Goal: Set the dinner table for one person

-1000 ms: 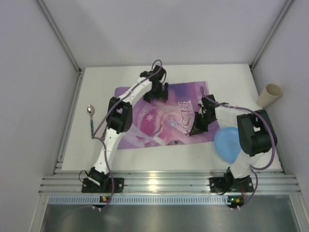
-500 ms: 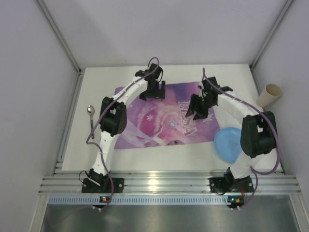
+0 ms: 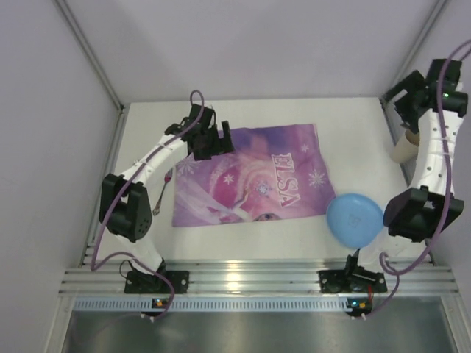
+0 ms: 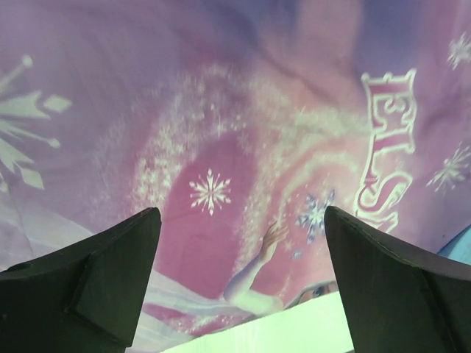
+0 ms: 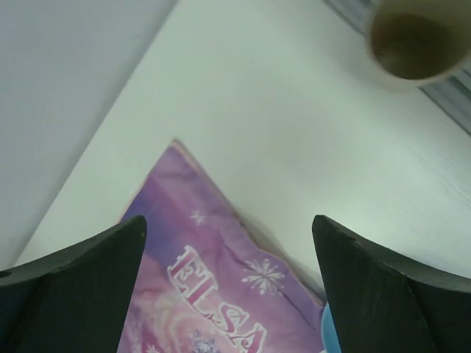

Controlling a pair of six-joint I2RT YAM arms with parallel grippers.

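The dinner table (image 3: 346, 129) is a white tabletop. A purple "ELSA" placemat (image 3: 250, 176) lies flat on its middle. My left gripper (image 3: 215, 141) hovers over the mat's far left corner, open and empty; in the left wrist view the left gripper (image 4: 243, 220) frames the mat's print (image 4: 221, 147). My right gripper (image 3: 409, 94) is raised at the far right, open with nothing in it. In the right wrist view the right gripper (image 5: 228, 224) looks down on the mat's far right corner (image 5: 213, 287) and bare table (image 5: 294, 125).
A blue plate (image 3: 355, 219) lies right of the mat near the front edge; a sliver of the plate (image 5: 327, 332) shows from the right wrist. A beige cup (image 3: 403, 148) (image 5: 412, 44) stands at the right edge, partly behind the right arm. A spoon (image 3: 162, 195) lies left of the mat.
My right gripper opened, let go of the placemat and swung up to the far right. The left arm moved left to the mat's corner. The mat now lies flat.
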